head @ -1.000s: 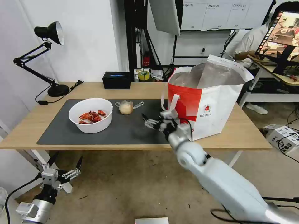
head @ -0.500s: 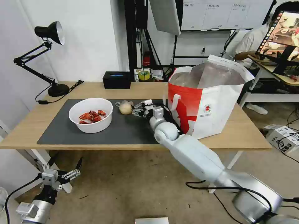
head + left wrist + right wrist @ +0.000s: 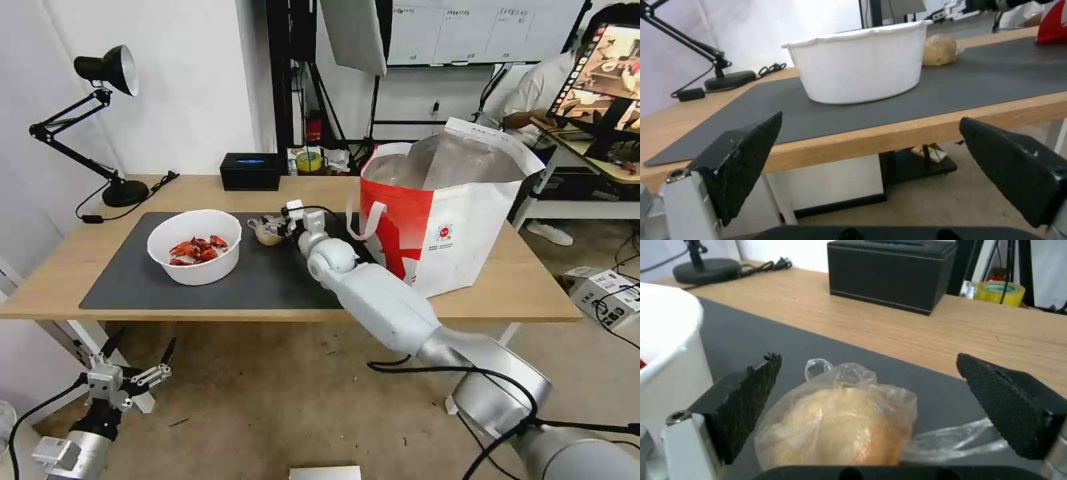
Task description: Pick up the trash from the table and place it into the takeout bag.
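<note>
On the table (image 3: 507,283), a small clear bag with a beige lump (image 3: 268,232) lies on the dark mat (image 3: 280,280). My right gripper (image 3: 277,225) is open, with one finger on each side of the lump. The right wrist view shows the bagged lump (image 3: 840,426) low between the spread fingers of that gripper (image 3: 867,373). A white bowl of red crayfish shells (image 3: 194,247) stands left of it. The red-and-white takeout bag (image 3: 440,220) stands open at the right. My left gripper (image 3: 140,345) hangs open below the table's front left edge, facing the bowl (image 3: 862,73).
A black desk lamp (image 3: 107,120) stands at the table's back left corner. A black box (image 3: 250,171) sits at the back edge, with a yellow tape roll (image 3: 309,161) behind it. A cardboard box (image 3: 607,290) lies on the floor to the right.
My right gripper has moved left and away from me across the mat, from in front of the takeout bag to the bagged lump. The left arm has stayed still.
</note>
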Robot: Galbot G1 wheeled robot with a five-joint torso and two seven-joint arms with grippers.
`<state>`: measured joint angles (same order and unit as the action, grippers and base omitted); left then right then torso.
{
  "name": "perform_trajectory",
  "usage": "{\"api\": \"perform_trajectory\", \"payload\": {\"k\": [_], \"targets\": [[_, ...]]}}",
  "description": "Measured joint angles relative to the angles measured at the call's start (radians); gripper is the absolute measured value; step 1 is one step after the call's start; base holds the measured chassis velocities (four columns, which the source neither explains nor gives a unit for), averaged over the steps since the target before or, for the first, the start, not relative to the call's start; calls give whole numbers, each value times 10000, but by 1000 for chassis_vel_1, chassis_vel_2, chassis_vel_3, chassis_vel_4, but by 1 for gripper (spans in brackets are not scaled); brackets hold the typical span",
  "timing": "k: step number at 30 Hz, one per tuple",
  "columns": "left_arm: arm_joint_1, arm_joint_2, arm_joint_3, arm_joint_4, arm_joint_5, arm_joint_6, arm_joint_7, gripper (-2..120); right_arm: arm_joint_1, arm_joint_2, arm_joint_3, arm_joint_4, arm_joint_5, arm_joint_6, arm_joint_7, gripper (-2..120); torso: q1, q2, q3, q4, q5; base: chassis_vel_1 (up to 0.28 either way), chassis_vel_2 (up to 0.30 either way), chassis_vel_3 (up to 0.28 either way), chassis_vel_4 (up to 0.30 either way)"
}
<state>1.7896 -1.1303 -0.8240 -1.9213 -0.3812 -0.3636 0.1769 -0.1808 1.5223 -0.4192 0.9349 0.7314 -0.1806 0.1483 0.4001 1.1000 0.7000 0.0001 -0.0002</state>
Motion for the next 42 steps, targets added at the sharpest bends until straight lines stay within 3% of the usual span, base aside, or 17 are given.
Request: {"api": "perform_trajectory", "payload": {"k": [9, 26, 31, 36, 42], "targets": [[70, 17, -56, -98, 2, -33, 5, 100, 430, 447, -154, -1168, -349, -575, -677, 100, -1, 0, 0, -1, 1, 0, 0, 0, 0], [93, 31, -70, -155, 16, -57, -1, 100, 600, 492, -459, -1334, -522, -1274, -896, 100, -1, 0, 0, -1, 2, 0, 0, 0, 0], [97, 19, -65, -179, 18, -58, -9, 100, 507, 476, -448, -1281, -563, -1285, -838, 86, -1, 0, 0, -1, 2, 0, 0, 0, 0], [119, 15, -89, -189, 19, -58, -15, 100, 352, 363, -461, -1061, -551, -1285, -842, 64, -1, 0, 0, -1, 3, 0, 0, 0, 0], [99, -7, -83, -189, 17, -59, -17, 100, 257, 244, -482, -870, -504, -1312, -828, 45, -1, 0, 0, -1, 3, 0, 0, 0, 0]]}}
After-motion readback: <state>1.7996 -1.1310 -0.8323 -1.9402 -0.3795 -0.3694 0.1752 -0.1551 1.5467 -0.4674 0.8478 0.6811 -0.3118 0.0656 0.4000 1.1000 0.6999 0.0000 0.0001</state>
